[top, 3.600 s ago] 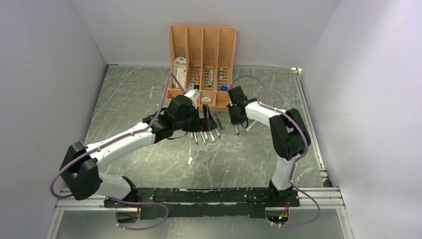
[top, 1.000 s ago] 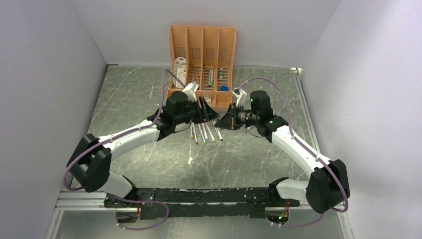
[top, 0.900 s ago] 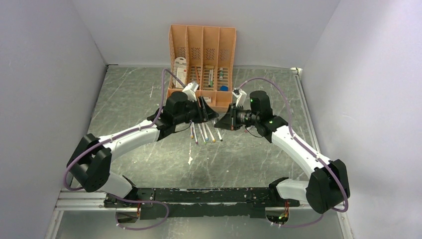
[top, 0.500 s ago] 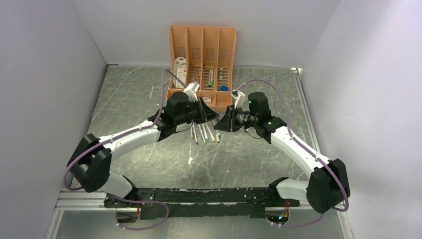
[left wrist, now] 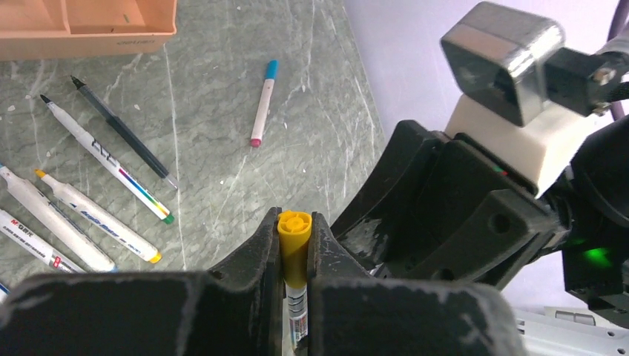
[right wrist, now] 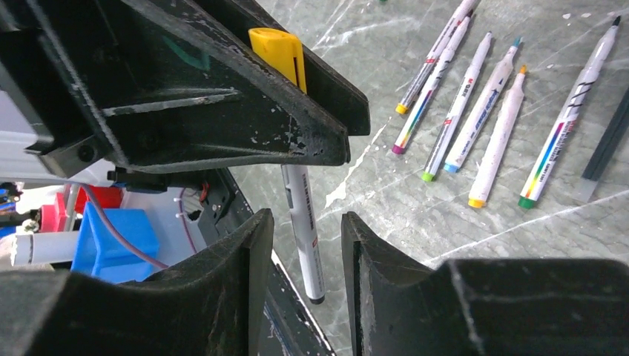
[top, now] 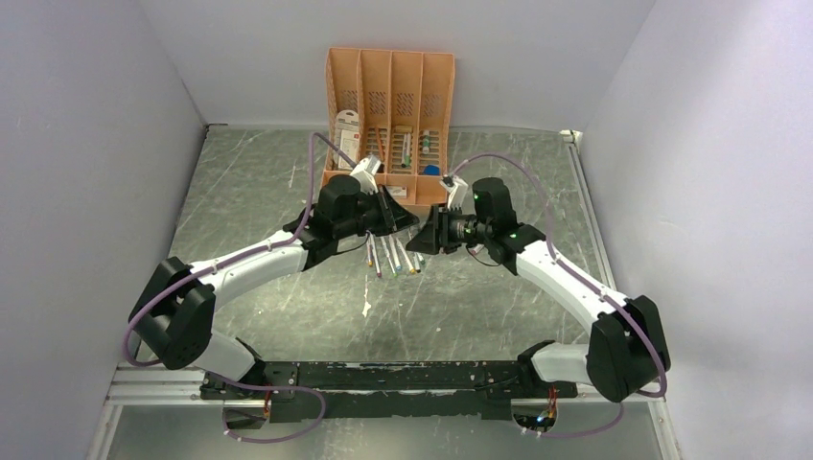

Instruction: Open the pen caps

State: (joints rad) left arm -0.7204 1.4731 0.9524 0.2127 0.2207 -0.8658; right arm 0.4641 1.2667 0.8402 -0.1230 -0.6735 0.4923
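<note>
The left gripper [left wrist: 294,231] is clamped narrow on the yellow cap [left wrist: 294,248] of a pen [right wrist: 303,222], both fingers [left wrist: 259,256] pressed against the cap's sides. In the right wrist view the cap [right wrist: 277,53] sticks up above those black fingers, clip side showing, and the pale barrel hangs out below them down to a dark end, held clear of the table. The right gripper [right wrist: 305,222] faces it with its jaws partly apart. The barrel shows in the gap between the two fingers [right wrist: 230,282], with space on either side, so nothing is gripped there. From above, the two grippers meet nose to nose over the middle of the table [top: 288,182], left gripper [top: 401,217] and right gripper [top: 426,234] almost touching, just in front of the peach-orange organiser [top: 388,72]. Under them a row of loose pens [top: 393,255] lies side by side on the grey marbled surface. The right wrist view shows six of them [right wrist: 482,111] with yellow, magenta, green, blue, orange and green ends, and a dark pen [right wrist: 608,144] beside them at the edge. The left wrist view also shows a blue-ended pen [left wrist: 263,104] lying alone, apart from the row, near the organiser's [left wrist: 89,30] front corner. Packets and small stationery stand in the organiser's compartments.
</note>
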